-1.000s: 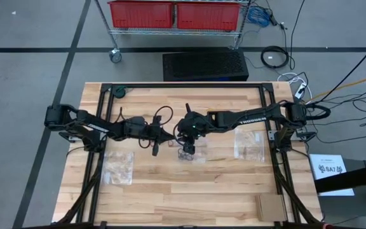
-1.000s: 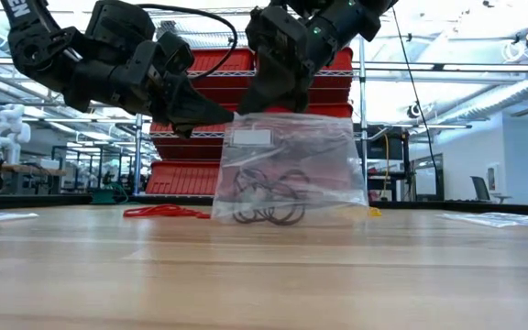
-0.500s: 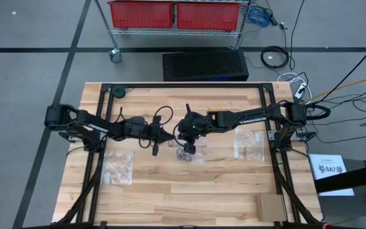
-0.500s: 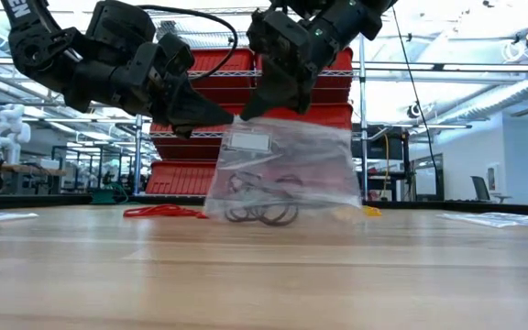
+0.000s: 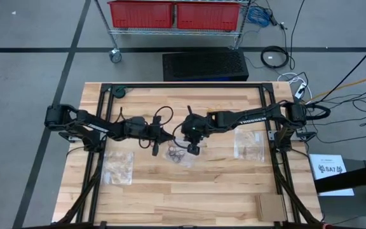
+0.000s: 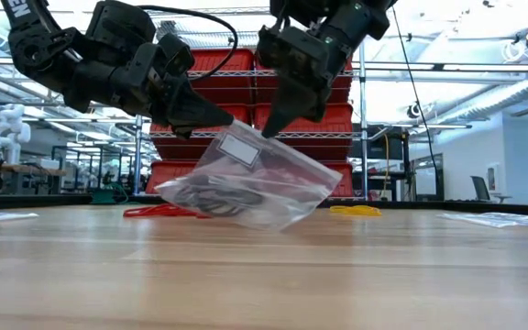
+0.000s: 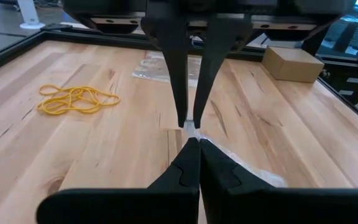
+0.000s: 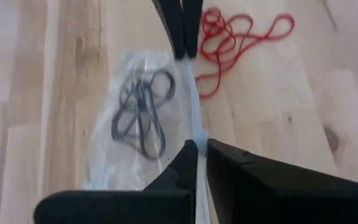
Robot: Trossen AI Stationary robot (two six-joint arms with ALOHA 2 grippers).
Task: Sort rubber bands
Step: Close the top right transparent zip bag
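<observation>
Two grippers meet over the middle of the wooden table (image 5: 170,191), and both are pinching the top edge of one clear plastic bag (image 6: 246,179). From the left side comes the left gripper (image 6: 225,120), its fingers clenched on one corner of the bag's mouth. Just beside it, the right gripper (image 6: 269,131) is clenched on the same edge, a little further along. The bag hangs tilted between them, with its lower part resting on the wood.

Inside the bag lie the black rubber bands (image 8: 140,111), thin loops tangled together. The red rubber bands (image 8: 238,34) are in a loose heap on the bare table, just behind the bag in the low view. The yellow rubber bands (image 7: 76,99) lie in another small heap, apart from the bag on its other side.

My judgement is that the black group is already bagged and this bag is now being closed or put down. The next move probably calls for care, because the plastic is thin, slippery and limp, and the mouth may fall open if one gripper lets go first.

The bag is smooth and glossy with a white label (image 6: 240,149). The table has pale planks with visible grain. Two more flat clear bags (image 5: 118,166) lie on it to both sides.
</observation>
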